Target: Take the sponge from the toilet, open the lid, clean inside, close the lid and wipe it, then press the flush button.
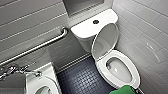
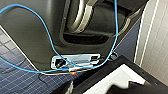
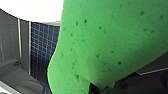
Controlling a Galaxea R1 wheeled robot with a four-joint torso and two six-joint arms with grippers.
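The white toilet (image 1: 136,75) stands on the right against the tiled wall. Its lid (image 1: 105,41) is raised and leans back toward the tank. The ring seat lies down on the bowl, and the inside of the bowl shows. On the tank top sits the dark round flush button (image 1: 96,21). The bright green sponge (image 1: 123,89) is at the near edge of the bowl, just in front of the seat rim. In the right wrist view the sponge (image 3: 110,42) looms large, and my right gripper (image 3: 96,87) is shut on its lower edge. My left gripper is open and holds nothing that I can see.
A white sink (image 1: 41,83) with a chrome tap (image 1: 22,71) sits at the near left. A steel grab bar (image 1: 37,46) runs along the left wall. Dark blue tiled floor (image 1: 82,77) lies between sink and toilet. A blue cable (image 2: 47,37) crosses the robot's dark body.
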